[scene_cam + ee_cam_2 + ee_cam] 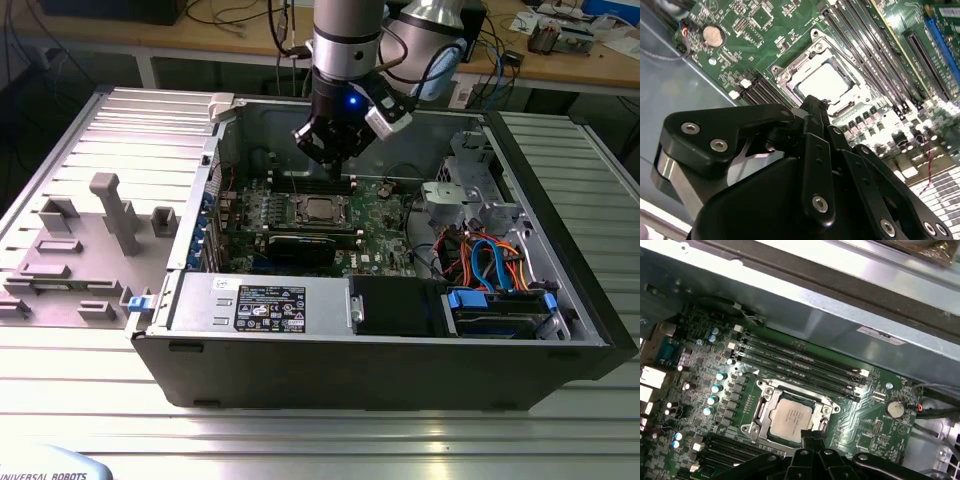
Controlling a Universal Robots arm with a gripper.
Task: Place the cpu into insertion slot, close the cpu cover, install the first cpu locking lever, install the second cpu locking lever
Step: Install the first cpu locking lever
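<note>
Hanging upright, the arm (346,35) holds its claw (335,157) above the cpu (320,209).

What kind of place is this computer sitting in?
Probably a robotics lab or test workshop: an open PC case lies on a ribbed metal table, a robot arm hangs over its motherboard, and a wooden bench behind is strewn with cables.

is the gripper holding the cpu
No, the cpu lies in the insertion slot on the motherboard.
</note>
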